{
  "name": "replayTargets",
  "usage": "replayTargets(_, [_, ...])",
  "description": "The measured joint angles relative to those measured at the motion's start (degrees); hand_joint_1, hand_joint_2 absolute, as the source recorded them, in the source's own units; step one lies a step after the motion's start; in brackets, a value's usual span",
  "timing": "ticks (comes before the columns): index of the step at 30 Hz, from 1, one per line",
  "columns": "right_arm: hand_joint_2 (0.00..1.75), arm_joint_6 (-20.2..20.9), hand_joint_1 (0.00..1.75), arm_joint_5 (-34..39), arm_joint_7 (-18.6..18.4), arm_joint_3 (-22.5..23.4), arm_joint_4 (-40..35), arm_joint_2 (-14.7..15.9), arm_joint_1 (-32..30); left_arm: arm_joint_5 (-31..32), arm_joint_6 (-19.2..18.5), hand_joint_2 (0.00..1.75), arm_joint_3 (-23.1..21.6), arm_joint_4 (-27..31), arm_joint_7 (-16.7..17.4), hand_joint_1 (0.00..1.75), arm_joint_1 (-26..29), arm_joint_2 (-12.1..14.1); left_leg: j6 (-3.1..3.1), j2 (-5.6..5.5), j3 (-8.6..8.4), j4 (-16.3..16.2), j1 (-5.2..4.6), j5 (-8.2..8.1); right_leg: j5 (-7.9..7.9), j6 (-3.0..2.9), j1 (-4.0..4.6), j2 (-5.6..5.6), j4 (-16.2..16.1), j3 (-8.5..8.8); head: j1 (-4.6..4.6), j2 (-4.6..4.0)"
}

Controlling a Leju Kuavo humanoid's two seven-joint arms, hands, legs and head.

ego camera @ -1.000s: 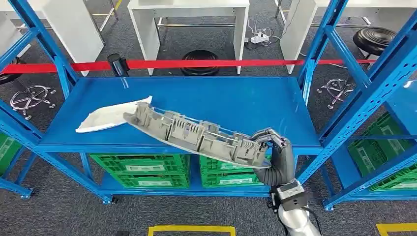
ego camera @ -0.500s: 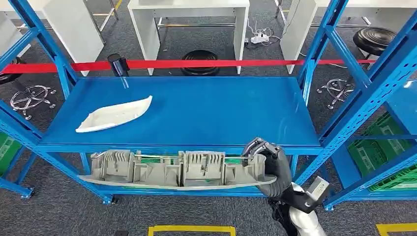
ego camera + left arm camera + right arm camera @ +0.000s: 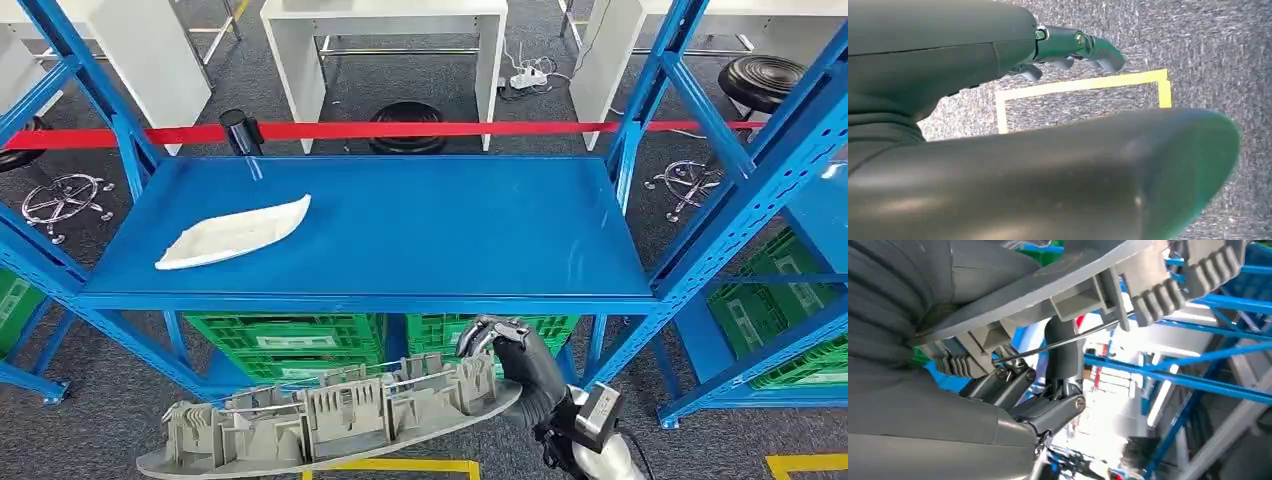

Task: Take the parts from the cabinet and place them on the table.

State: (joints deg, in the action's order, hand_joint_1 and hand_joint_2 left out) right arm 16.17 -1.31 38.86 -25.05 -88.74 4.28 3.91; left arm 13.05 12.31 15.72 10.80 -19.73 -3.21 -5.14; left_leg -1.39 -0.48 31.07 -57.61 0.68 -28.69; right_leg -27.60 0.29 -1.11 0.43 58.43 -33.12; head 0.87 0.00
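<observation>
Right hand, dark-gloved, grips one end of the long grey plastic part; I see its fingers wrapped over the ribbed upper side, and in the right wrist view the fingers clamp the part's flange, with a thin metal rod running along the moulding. I hold the part in the air, off the cabinet, below the front edge of the blue shelf and above the grey carpet. It is a narrow curved strip, smooth along its lower rim, with blocky ribbed clips and box-shaped brackets standing up from it. Its long axis runs nearly across my head view, the free end low on the left, the gripped end a little higher on the right.

Going left to right on the shelf: a white, smooth, leaf-shaped part lies near the left edge, its tip pointing toward the shelf's middle; the remaining shelf is flat painted blue metal. Green slatted plastic crates sit on the lower level. Behind the cabinet stretches a red barrier tape.

My left hand hangs over the carpet and a yellow floor marking, fingers lightly curled and holding nothing.
</observation>
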Motion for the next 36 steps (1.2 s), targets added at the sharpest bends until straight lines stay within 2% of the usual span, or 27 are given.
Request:
replayTargets(3, [1.75,-0.1,1.75,-0.4,-0.2,-0.9,1.9,0.0,1.0,-0.2,0.0,0.00,0.2,0.0,-0.4,0.00,0.0,0.0,0.37,0.00,0.16,-0.3,-0.16,-0.12,0.05,0.38,-0.17,0.00,0.0,0.00,0.00,0.00])
replayTargets(6, [1.75,-1.2,1.75,-0.5,-0.3,-1.5,3.3,0.0,1.7,-0.8,0.0,0.00,0.7,0.0,-0.4,0.00,0.1,0.0,1.03,0.00,0.38,-0.4,-0.44,-0.05,0.30,1.05,-0.41,-0.04,-0.4,0.08,0.02,0.00])
replayTargets(7, [1.75,-1.7,1.75,-0.6,-0.3,-1.6,3.5,0.0,1.9,-0.9,0.0,0.00,0.8,0.0,-0.4,0.00,0.1,0.0,1.48,0.01,0.11,0.2,-0.23,0.39,0.40,1.39,-0.14,-0.03,-0.5,0.14,0.02,0.00])
replayTargets(8, [1.75,-2.1,1.75,-0.6,-0.3,-1.8,3.8,0.0,2.1,-0.9,0.0,0.00,1.0,0.0,-0.3,0.00,0.1,-0.3,1.73,0.24,-0.35,0.8,0.23,1.16,-0.20,1.39,-0.41,-0.13,0.2,0.03,-0.04,0.00])
replayTargets(9, [1.75,-2.4,1.75,-0.6,-0.3,-1.9,4.1,0.0,2.4,-1.0,-0.2,0.00,1.2,0.0,-0.2,0.00,0.1,-0.3,2.17,0.27,-0.26,1.0,0.30,1.46,-2.62,1.32,-0.20,-0.17,2.9,-1.21,-0.33,0.00])
replayTargets(11, [1.75,-2.7,1.75,-0.4,-0.1,-2.0,4.6,0.0,2.5,-1.3,-0.4,0.00,1.3,0.0,0.0,0.00,0.1,-0.4,2.22,0.31,0.27,0.8,0.28,1.55,-7.43,1.56,-0.25,-0.17,12.0,-5.23,-0.77,0.00])
replayTargets(12, [1.75,-2.8,1.75,-0.3,-0.1,-2.0,4.9,0.0,2.4,-1.3,-0.4,0.00,1.4,0.0,0.2,0.00,0.2,-0.4,2.21,0.33,0.57,0.5,0.27,1.56,-8.94,1.64,-0.24,-0.17,15.9,-6.99,-0.76,0.00])
replayTargets(13, [1.75,-2.7,1.75,0.0,0.1,-2.1,5.1,0.0,2.3,-1.3,-0.5,0.00,1.6,0.0,0.3,0.00,0.2,-0.5,2.20,0.33,0.89,0.2,0.28,1.56,-9.09,1.68,-0.28,-0.18,17.8,-7.76,-0.85,0.00])
replayTargets(14, [1.75,-2.5,1.75,0.2,0.2,-2.2,5.2,0.0,2.2,-1.3,-0.7,0.00,1.7,-0.1,0.3,0.00,0.2,-0.5,2.16,0.32,1.12,0.0,0.35,1.54,-7.87,1.73,-0.40,-0.19,16.6,-7.08,-0.94,0.00])
replayTargets(15, [1.75,-2.5,1.75,0.5,0.3,-2.2,5.3,0.0,2.2,-1.3,-0.8,0.00,1.7,-0.1,0.3,0.00,0.2,-0.6,1.99,0.28,1.33,-0.3,0.45,1.51,-5.80,1.76,-0.49,-0.20,13.1,-5.23,-0.94,0.00])
replayTargets(16, [1.75,-2.4,1.75,0.7,0.5,-2.2,5.3,0.0,2.2,-1.3,-0.9,0.00,1.7,-0.1,0.3,0.00,0.2,-0.6,1.64,0.19,1.52,-0.7,0.63,1.39,-3.25,1.80,-0.58,-0.21,7.7,-2.35,-0.98,0.00])
replayTargets(17, [1.75,-2.4,1.75,0.8,0.5,-2.2,5.3,0.0,2.3,-1.3,-1.0,0.00,1.7,-0.1,0.3,0.00,0.2,-0.6,1.16,0.13,1.79,-1.3,0.76,1.22,-1.53,1.89,-0.72,-0.22,2.1,0.69,-1.07,0.00])
replayTargets(18, [1.75,-2.4,1.75,0.8,0.5,-2.3,5.4,0.0,2.4,-1.3,-1.0,0.00,1.7,-0.1,0.3,0.00,0.1,-0.6,0.50,0.03,2.15,-1.6,0.41,1.19,-2.23,1.45,-0.15,-0.02,2.0,0.58,-1.11,0.00])
replayTargets(19, [1.75,-2.5,1.75,0.7,0.6,-2.3,5.4,0.0,2.3,-1.3,-1.0,0.00,1.7,-0.1,0.3,0.00,0.2,-0.5,0.06,-0.03,2.33,-1.8,0.35,1.28,-1.80,0.74,-0.32,0.13,1.8,0.34,-1.07,0.00])
replayTargets(22, [1.75,-2.3,1.75,0.8,0.7,-2.3,5.4,0.1,2.0,-0.9,-1.3,0.00,1.7,-0.1,0.3,0.00,0.2,-0.5,-1.35,-0.12,2.49,-1.1,0.68,2.23,-1.00,-0.59,0.00,0.10,1.7,-0.41,-0.90,0.00])
replayTargets(23, [1.75,-2.0,1.75,0.9,0.7,-2.3,5.4,0.1,2.0,-0.8,-1.3,0.00,1.7,-0.1,0.3,0.00,0.3,-0.5,-1.57,-0.12,2.79,-1.5,0.85,1.78,-0.47,-1.24,-0.27,-0.14,1.4,-0.73,-0.85,0.00])
replayTargets(24, [1.75,-1.7,1.75,1.0,0.7,-2.3,5.4,0.1,2.0,-0.8,-1.3,0.00,1.7,-0.1,0.3,0.00,0.3,-0.5,-1.64,0.13,3.56,-3.3,0.78,-0.57,-0.06,-1.62,-0.24,-0.17,1.3,-1.17,-0.61,0.00])
replayTargets(25, [1.75,-1.4,1.75,1.1,0.7,-2.3,5.4,0.1,1.8,-0.7,-1.4,0.00,1.7,-0.2,0.3,0.00,0.2,-0.5,-1.78,0.14,4.84,-6.9,0.76,-3.49,0.32,-1.75,-0.21,-0.18,1.3,-1.68,-0.13,0.00])
replayTargets(27, [1.75,-1.2,1.75,1.1,0.7,-2.3,5.4,0.2,1.4,-0.7,-1.4,0.00,1.7,-0.2,0.3,0.00,0.2,-0.5,-1.88,0.15,7.84,-16.0,0.74,-8.59,1.20,-1.98,0.12,-0.35,1.4,-2.92,0.18,0.00])
replayTargets(28, [1.75,-1.2,1.75,1.1,0.6,-2.3,5.4,0.2,1.1,-0.7,-1.4,0.00,1.7,-0.2,0.3,0.00,0.3,-0.5,-1.79,0.15,8.25,-18.5,0.71,-9.63,1.71,-2.01,0.28,-0.38,1.4,-3.59,0.24,0.00])
replayTargets(29, [1.75,-1.2,1.75,1.0,0.6,-2.3,5.4,0.2,1.0,-0.7,-1.4,0.00,1.7,-0.2,0.3,0.00,0.3,-0.4,-1.60,0.15,7.14,-17.9,0.64,-9.21,2.21,-2.00,0.42,-0.38,1.4,-4.25,0.28,0.00])
replayTargets(30, [1.75,-1.2,1.75,0.9,0.5,-2.3,5.4,0.2,1.0,-0.7,-1.4,0.00,1.7,-0.2,0.3,0.00,0.3,-0.4,-1.29,0.15,4.60,-14.5,0.52,-7.79,2.73,-1.95,0.52,-0.38,1.4,-4.84,0.33,0.00])
replayTargets(32, [1.75,-1.5,1.75,0.2,0.4,-2.3,5.4,0.2,1.0,-0.5,-1.4,0.00,1.7,-0.2,0.3,0.00,0.1,-0.3,-0.32,0.15,-2.72,-3.4,0.10,-4.52,3.73,-1.71,0.63,-0.33,1.4,-5.73,0.48,0.00])
replayTargets(33, [1.75,-1.8,1.75,-0.3,0.4,-2.3,5.4,0.2,1.0,-0.3,-1.4,0.00,1.7,-0.1,0.4,0.00,-0.1,-0.2,0.20,0.15,-4.50,0.4,-0.23,-5.06,4.24,-1.45,0.60,-0.35,1.4,-5.80,0.55,0.00])
replayTargets(34, [1.75,-2.1,1.75,-0.9,0.4,-2.3,5.4,0.2,1.0,-0.3,-1.4,0.00,1.7,-0.1,0.5,0.00,-0.2,-0.2,0.46,0.24,-4.26,0.4,-0.54,-3.95,4.57,-0.94,0.70,-0.35,1.2,-5.65,0.24,0.00])
replayTargets(36, [1.75,-2.5,1.75,-1.7,0.3,-2.3,5.4,0.2,1.0,-0.2,-1.4,0.00,1.7,-0.1,0.6,0.00,-0.2,-0.1,1.24,0.17,-3.70,0.0,-0.94,-3.39,5.54,-0.11,0.36,-0.47,0.6,-5.59,0.42,0.00])
